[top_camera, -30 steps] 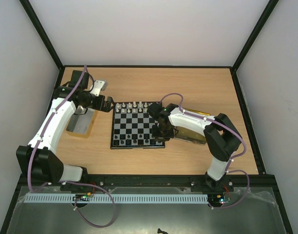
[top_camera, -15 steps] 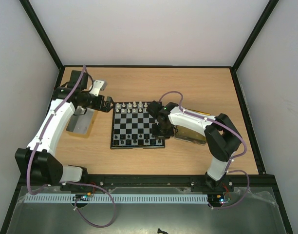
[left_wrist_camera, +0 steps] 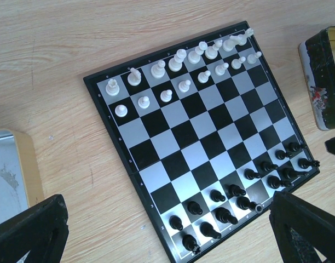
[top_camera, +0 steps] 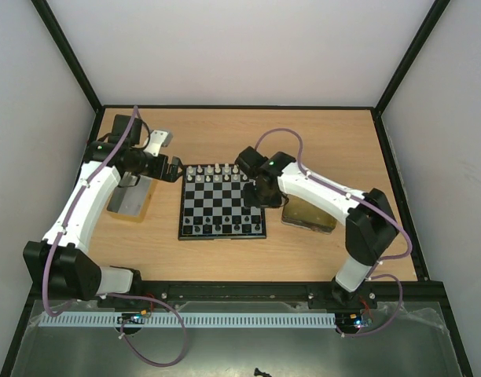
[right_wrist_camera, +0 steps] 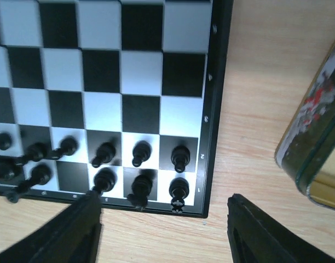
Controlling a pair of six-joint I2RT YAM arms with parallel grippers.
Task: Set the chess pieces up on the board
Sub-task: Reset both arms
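Board (top_camera: 222, 201) lies flat mid-table, with white pieces (left_wrist_camera: 181, 57) lined up in the two far rows, black pieces (right_wrist_camera: 141, 153) in the two near rows, and the middle squares bare. The black group at the board's near right corner is seen just ahead of the right gripper (right_wrist_camera: 163, 204), whose fingers are spread with nothing between them. A few black pieces further left look tilted, but this cannot be told for sure. The right arm is judged nearer for any fix there. The left gripper (top_camera: 178, 168) is held wide apart and empty off the far left corner, nearer the white rows. Side approach on the right is cramped by the gold tin (right_wrist_camera: 315, 137) near the board's right rim, the silver tray (top_camera: 129, 198) is set well left, and entry from above is judged freest
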